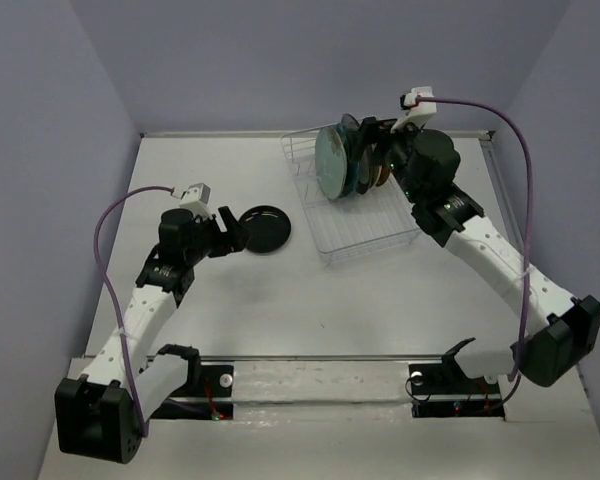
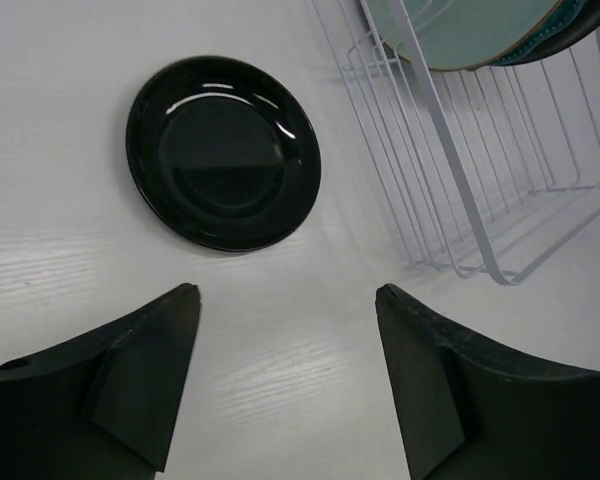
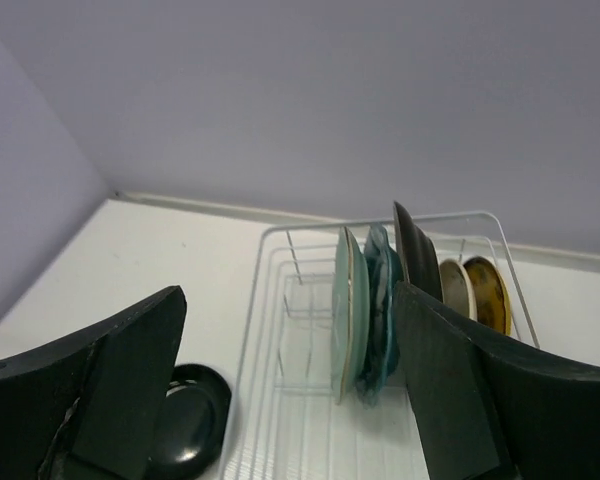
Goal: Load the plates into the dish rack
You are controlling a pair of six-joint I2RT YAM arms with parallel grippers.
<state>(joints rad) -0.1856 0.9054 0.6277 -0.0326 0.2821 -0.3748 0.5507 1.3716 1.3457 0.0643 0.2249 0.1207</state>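
Dish rack: white wire, on the table, right of centre toward the far wall.

Plates in rack, five, on edge at its far end, close together: pale green, teal, dark grey, cream, amber.

Black plate: glossy, flat on the table just left of the rack, apart from it.

Left gripper: fingers spread wide, nothing held, near the black plate, not touching.

Right gripper: fingers spread wide, nothing gripped, beside the standing plates; contact with the dark grey plate cannot be told.
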